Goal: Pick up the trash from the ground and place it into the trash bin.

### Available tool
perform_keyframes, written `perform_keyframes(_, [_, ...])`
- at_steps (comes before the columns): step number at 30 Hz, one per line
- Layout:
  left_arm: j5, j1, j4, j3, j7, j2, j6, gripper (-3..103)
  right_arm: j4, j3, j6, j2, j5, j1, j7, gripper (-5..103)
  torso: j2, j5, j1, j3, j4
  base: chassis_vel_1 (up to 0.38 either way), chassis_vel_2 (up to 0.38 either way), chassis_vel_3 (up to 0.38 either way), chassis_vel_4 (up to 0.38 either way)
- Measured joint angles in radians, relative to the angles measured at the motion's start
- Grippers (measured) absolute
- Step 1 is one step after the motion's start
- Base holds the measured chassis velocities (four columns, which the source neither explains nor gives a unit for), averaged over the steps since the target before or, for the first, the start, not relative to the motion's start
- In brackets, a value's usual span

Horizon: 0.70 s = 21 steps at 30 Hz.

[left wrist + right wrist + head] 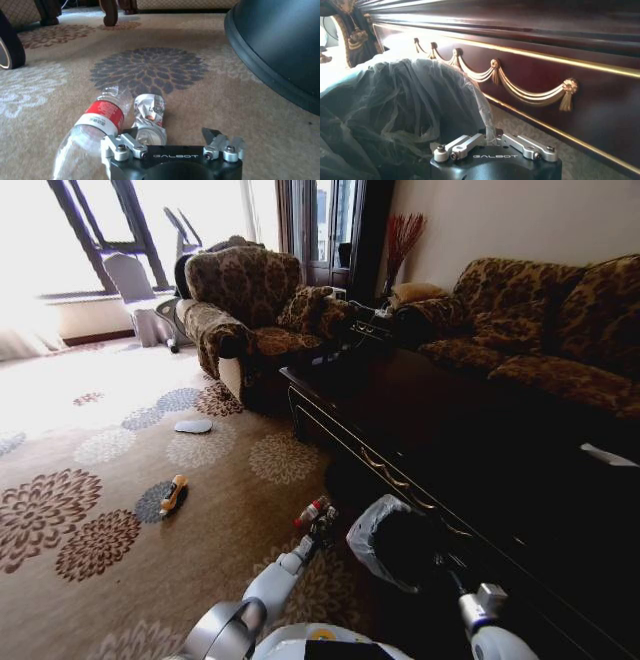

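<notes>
Left tool (172, 139) sits open on the carpet, can (149, 119) at one finger, bottle (95, 125) beside; right tool (492, 144) pinches the bin bag (395, 97).

The clear bottle (95, 127) beside the crushed can (148, 119) runs off the left wrist picture's edge, so its lower end cannot be seen. The can's near end is hidden behind the left gripper (172, 137). The trash bin (385, 542) beside the dark table (480, 450) sits in shadow; its inside cannot be made out. The small orange-yellow item (173, 494) on the carpet is too small to identify.
</notes>
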Motion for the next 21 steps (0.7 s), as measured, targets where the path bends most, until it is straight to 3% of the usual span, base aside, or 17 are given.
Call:
perform_keyframes(2, [0.004, -0.005, 0.005, 0.001, 0.001, 0.000, 0.000, 96, 0.000, -0.001, 0.000, -0.001, 0.005, 0.000, 0.006, 1, 0.000, 0.0000, 0.000, 0.000, 0.0000, -0.084, 0.066, 0.080, -0.069])
perform_keyframes(4, [0.008, -0.010, 0.012, 0.001, 0.001, 0.000, 0.000, 98, -0.002, -0.001, 0.002, -0.001, 0.006, 0.001, 0.006, 1, 0.000, -0.0001, 0.000, 0.000, 0.0001, -0.098, 0.079, 0.100, -0.089])
perform_keyframes(10, [0.046, -0.033, 0.057, 0.000, -0.008, 0.000, 0.005, 100, -0.007, -0.004, 0.008, 0.000, 0.007, 0.002, 0.005, 1, 0.000, -0.0002, 0.000, 0.000, 0.0002, -0.071, 0.073, 0.070, -0.087])
perform_keyframes(16, [0.096, -0.049, 0.117, -0.010, -0.017, 0.000, 0.083, 103, -0.008, -0.007, 0.012, 0.003, 0.006, -0.006, 0.002, 1, 0.000, 0.0001, 0.000, 0.000, 0.0001, 0.000, 0.000, 0.000, 0.000])
perform_keyframes(18, [0.099, -0.047, 0.115, -0.011, -0.023, 0.000, 0.091, 100, -0.008, -0.007, 0.012, 0.003, 0.006, -0.007, 0.001, 1, 0.000, 0.0001, 0.000, 0.000, 0.0000, 0.000, 0.000, 0.000, 0.000])
perform_keyframes(21, [0.085, -0.033, 0.104, -0.018, -0.024, -0.001, 0.095, 86, -0.008, -0.004, 0.016, -0.001, 0.006, -0.011, -0.001, 1, 0.000, -0.0002, 0.000, 0.000, 0.0000, 0.000, 0.000, 0.000, 0.000])
